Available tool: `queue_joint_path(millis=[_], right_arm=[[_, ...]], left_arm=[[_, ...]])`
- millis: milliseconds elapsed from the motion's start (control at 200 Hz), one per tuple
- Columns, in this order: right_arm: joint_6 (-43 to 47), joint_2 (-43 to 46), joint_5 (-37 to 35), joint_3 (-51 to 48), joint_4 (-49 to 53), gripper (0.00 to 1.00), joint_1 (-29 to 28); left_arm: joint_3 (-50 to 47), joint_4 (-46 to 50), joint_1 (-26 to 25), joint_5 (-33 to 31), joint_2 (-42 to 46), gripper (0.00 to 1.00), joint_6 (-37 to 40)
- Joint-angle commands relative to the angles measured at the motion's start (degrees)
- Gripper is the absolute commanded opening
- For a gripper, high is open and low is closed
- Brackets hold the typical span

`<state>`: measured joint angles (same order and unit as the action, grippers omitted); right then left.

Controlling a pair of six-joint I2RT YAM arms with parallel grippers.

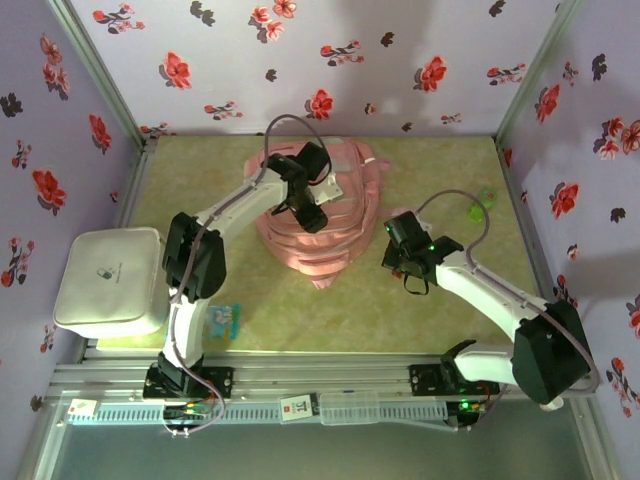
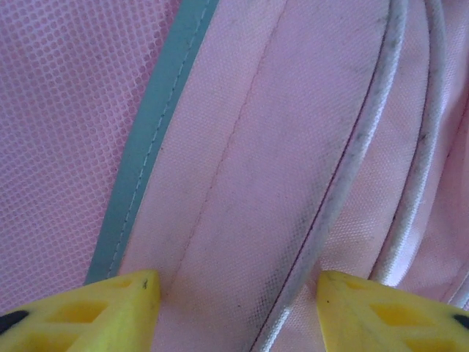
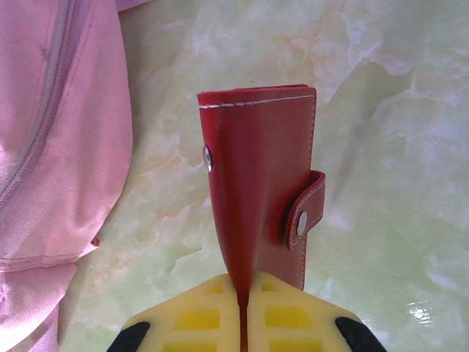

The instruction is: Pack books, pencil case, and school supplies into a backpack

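The pale pink backpack (image 1: 340, 245) lies in the middle of the table. My left gripper (image 1: 306, 208) hovers over its top, open. In the left wrist view its yellow fingers (image 2: 110, 312) straddle pink fabric (image 2: 293, 161) beside a teal trim strip (image 2: 157, 125) and mesh. My right gripper (image 1: 400, 252) is just right of the backpack, shut on the flat red square piece (image 3: 260, 183). That piece stands upright between the jaws over the table, its snap clasp (image 3: 308, 213) on the right. A blue book with a picture cover (image 1: 222, 318) lies near the left arm's base, partly hidden.
A white rounded box (image 1: 110, 280) sits at the table's left front corner. A small green object (image 1: 482, 206) lies toward the back right. Floral walls close in the left, back and right sides. The backpack's edge (image 3: 51, 147) is close on the left of the red piece.
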<state>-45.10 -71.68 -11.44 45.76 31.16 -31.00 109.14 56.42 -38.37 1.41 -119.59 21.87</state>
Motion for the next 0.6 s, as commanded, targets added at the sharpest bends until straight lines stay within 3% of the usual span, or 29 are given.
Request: queue_joint_path(millis=[0,215,370,595], right_arm=[[-1.0,0.1,0.5,-0.7,-1.3,0.07,0.4],[-1.1,0.7,0.0,-0.7,-1.3,0.07,0.6],[-1.1,2.2,0.8,-0.9,-3.1,0.07,0.9],[-0.6,3.6,3.1,-1.4,-7.3,0.08,1.0]], left_arm=[[1.9,3.1,0.1,0.9,-1.2,0.53,2.0],[2.8,-0.3,0.2,-5.0,0.3,0.33,0.7],[2.8,-2.0,0.2,-5.2,2.6,0.17,-0.1],[2.8,-2.4,0.7,-5.2,4.0,0.09,-3.2]])
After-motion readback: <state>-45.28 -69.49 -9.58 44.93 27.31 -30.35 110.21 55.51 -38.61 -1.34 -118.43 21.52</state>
